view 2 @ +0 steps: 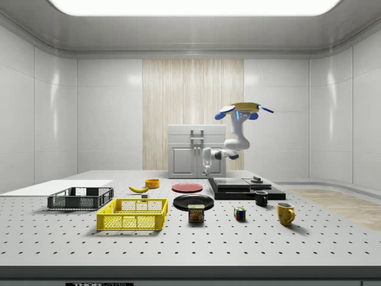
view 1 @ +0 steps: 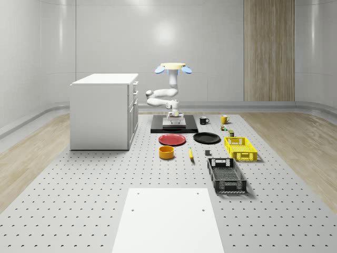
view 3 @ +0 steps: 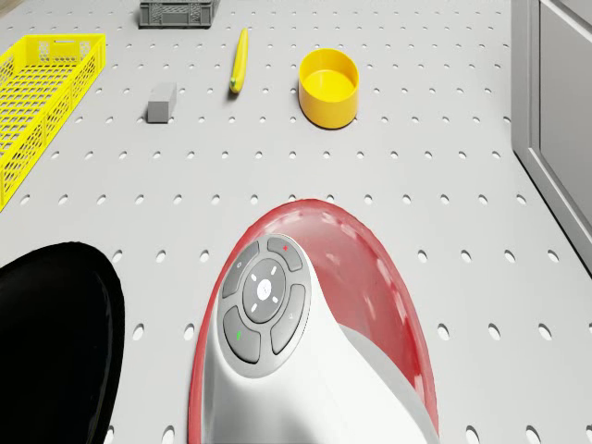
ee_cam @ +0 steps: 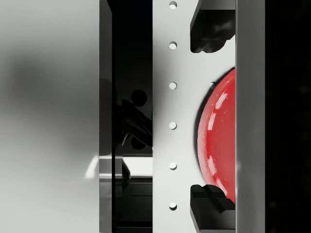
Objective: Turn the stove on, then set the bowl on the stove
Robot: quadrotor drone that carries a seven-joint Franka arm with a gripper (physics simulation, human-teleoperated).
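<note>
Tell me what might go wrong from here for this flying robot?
The drone hovers above the stove, its hand low over it. A small drift could knock the hand against the stove. The yellow bowl sits beyond the red plate, with a banana beside it, so fetching the bowl might nudge either. The cabinet stands close by, leaving little room for the arm on that side.

**Bright, even light with soft shadows**

A broad ceiling panel [view 2: 190, 6] floods the room; pale glare pools on the back wall [view 1: 166, 34]. Objects cast only faint, short shadows on the table [view 1: 79, 179]. Close under the gripper [ee_cam: 214, 116], the red plate [ee_cam: 218, 141] shows glossy highlights, with blurred grey nearby.
</note>
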